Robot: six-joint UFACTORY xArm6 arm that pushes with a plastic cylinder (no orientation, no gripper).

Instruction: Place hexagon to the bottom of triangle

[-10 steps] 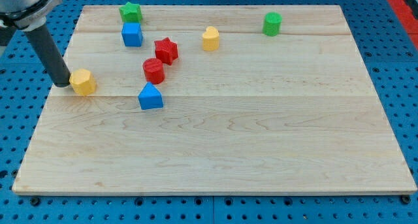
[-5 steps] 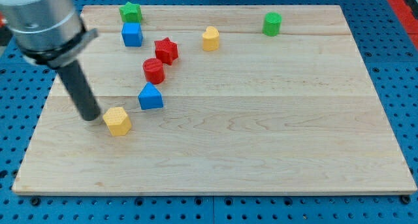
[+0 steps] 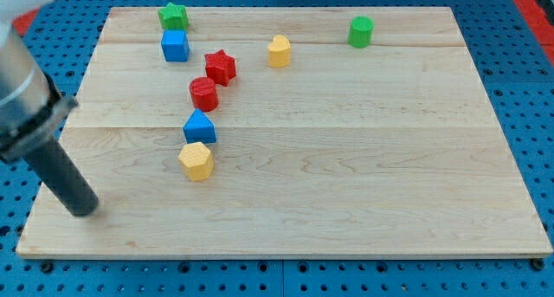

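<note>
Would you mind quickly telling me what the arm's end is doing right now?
No jaws here, only a rod.
My tip: touching nothing, at the view's lower left, apart from the yellow hexagon under the blue triangle.

Wooden board (image 3: 346,158) carries eight small coloured blocks.

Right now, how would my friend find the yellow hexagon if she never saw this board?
Start at the wooden board and look to the view's left half. Find the blue triangle; the yellow hexagon sits just below it, toward the view's bottom. The other yellow block is far off near the view's top, and my tip stands apart at the left.
</note>
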